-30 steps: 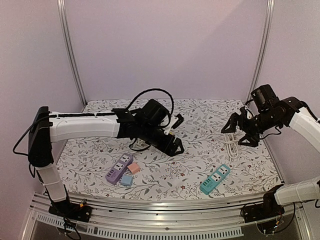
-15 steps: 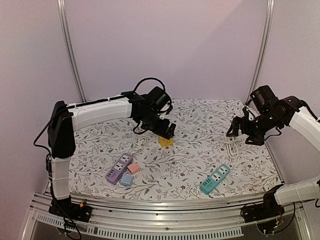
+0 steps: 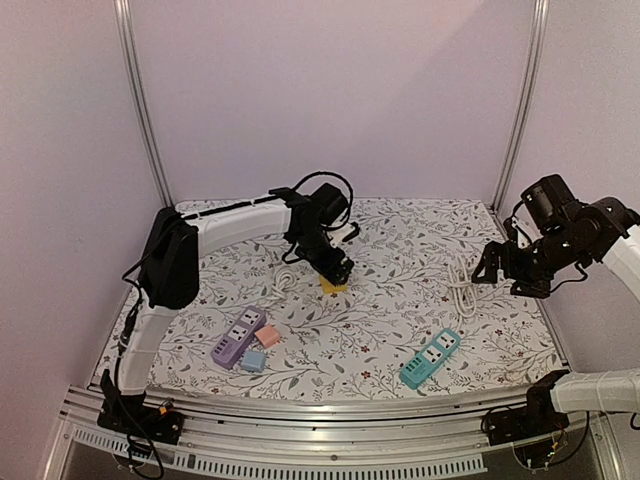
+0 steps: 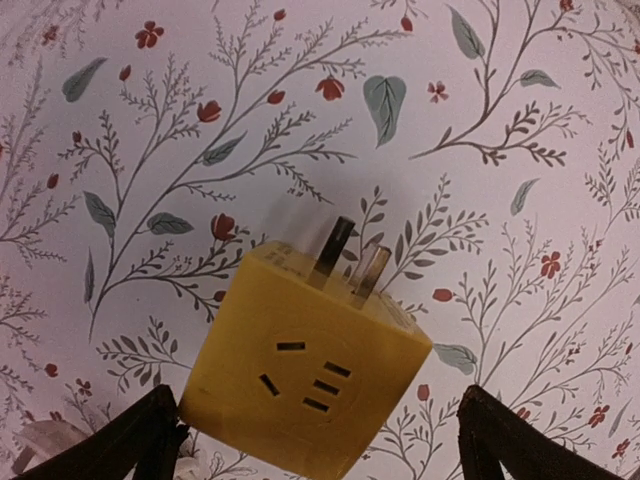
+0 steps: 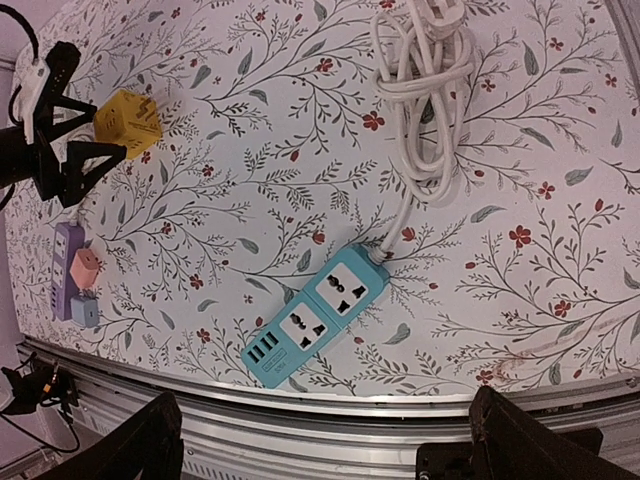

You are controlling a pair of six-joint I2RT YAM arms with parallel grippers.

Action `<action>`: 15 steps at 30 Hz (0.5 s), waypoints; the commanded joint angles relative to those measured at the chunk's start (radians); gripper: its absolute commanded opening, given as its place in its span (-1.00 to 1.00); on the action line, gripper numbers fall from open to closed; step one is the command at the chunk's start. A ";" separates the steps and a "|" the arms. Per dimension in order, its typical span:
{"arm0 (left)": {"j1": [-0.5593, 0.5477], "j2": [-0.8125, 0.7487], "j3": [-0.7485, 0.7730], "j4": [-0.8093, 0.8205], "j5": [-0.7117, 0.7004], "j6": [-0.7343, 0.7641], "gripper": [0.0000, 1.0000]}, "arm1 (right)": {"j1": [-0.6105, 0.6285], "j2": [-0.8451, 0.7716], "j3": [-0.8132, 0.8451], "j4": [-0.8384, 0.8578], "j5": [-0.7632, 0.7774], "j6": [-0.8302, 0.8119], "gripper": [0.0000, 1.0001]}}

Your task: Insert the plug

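Note:
A yellow cube plug adapter [image 4: 305, 375] lies on the floral table, its two metal prongs [image 4: 350, 262] pointing away from the wrist camera. My left gripper [image 4: 315, 445] is open, one finger on each side of the cube with gaps between. From above, the cube [image 3: 333, 285] sits just under the left gripper [image 3: 336, 270]. A teal power strip [image 5: 320, 315] lies near the front edge [image 3: 431, 358], its white cable coiled [image 5: 420, 90] behind it. My right gripper [image 5: 335, 450] is open and empty, high over the table's right side [image 3: 505, 275].
A purple power strip [image 3: 237, 337] lies at front left with a pink adapter [image 3: 267, 337] and a light blue adapter [image 3: 253, 361] beside it. Another white cable [image 3: 285, 282] lies left of the yellow cube. Metal frame posts stand at the back corners.
The left arm has swung back toward the rear and the yellow cube now shows on the table under its gripper. The right gripper has moved right, away from the white cable coil.

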 commanded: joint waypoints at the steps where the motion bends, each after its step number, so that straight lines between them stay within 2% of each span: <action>1: 0.024 0.054 0.038 -0.038 0.003 0.086 0.92 | 0.007 -0.030 0.010 -0.070 0.028 0.020 0.97; 9: 0.046 0.082 0.041 -0.009 0.014 0.124 0.92 | 0.007 -0.059 0.014 -0.107 0.042 0.036 0.97; 15: 0.059 0.105 0.039 0.023 0.127 0.122 0.73 | 0.008 -0.054 0.037 -0.126 0.046 0.042 0.97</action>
